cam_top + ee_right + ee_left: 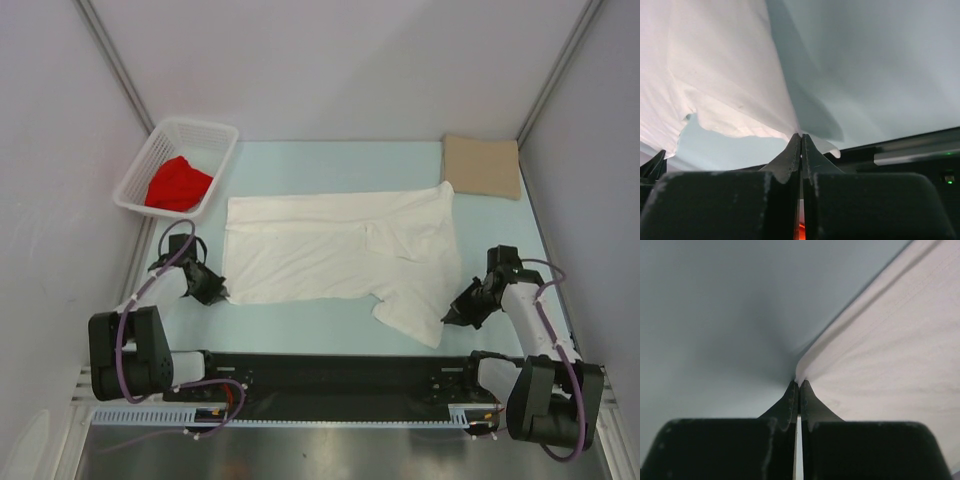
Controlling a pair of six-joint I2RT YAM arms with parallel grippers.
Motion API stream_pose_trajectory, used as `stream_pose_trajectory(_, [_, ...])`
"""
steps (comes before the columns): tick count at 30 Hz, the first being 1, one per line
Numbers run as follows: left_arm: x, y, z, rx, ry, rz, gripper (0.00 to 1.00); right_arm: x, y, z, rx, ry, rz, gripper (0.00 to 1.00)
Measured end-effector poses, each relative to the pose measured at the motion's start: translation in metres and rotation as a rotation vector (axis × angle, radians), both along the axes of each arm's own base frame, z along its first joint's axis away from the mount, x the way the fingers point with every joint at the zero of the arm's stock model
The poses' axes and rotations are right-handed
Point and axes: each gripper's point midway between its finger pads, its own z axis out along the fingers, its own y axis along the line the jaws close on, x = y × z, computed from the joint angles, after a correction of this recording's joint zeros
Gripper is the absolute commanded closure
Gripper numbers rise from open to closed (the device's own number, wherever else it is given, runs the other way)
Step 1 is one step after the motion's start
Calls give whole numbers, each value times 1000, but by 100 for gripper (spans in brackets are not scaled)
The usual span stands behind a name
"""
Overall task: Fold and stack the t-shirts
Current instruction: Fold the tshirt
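At ten o'clock the basket (200, 130) holds the red t-shirt (178, 184), crumpled and unfolded; at eight o'clock the left gripper (215, 293) is clenched on the near-left corner of the white t-shirt (330, 245), which lies spread across the middle of the table (300, 160), one part trailing toward five o'clock; the right gripper (455, 312), at four o'clock, pinches that near-right edge; at two o'clock the tan t-shirt (482, 166) lies as a flat folded rectangle. By my reckoning one shirt is done, the white one's first fold is only starting, and the red is untouched.
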Motion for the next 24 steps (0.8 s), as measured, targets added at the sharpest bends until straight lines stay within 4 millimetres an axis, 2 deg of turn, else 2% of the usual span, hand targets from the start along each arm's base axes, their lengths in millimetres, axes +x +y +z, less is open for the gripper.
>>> stream_pose_trajectory(3, [-13, -1, 0, -5, 17, 27, 100, -9, 3, 7, -3, 3, 20, 100])
stream_pose_trajectory(9, [-24, 1, 5, 12, 30, 52, 100, -22, 5, 12, 1, 25, 17, 100])
stream_pose_trajectory(14, [-28, 3, 16, 30, 0, 67, 100, -21, 4, 26, -9, 5, 15, 100])
stream_pose_trajectory(17, [-31, 4, 20, 38, 2, 63, 100, -9, -1, 41, -28, -22, 18, 100])
stream_pose_trajectory(19, [-31, 6, 24, 49, 15, 54, 100, 9, -6, 54, -48, -48, 25, 100])
stream_pose_trajectory(21, [-22, 10, 32, 66, 15, 44, 100, 32, -12, 65, -63, -76, 32, 100])
stream_pose_trajectory(24, [0, 15, 46, 78, 5, 28, 100, 60, -16, 71, -67, -93, 48, 100])
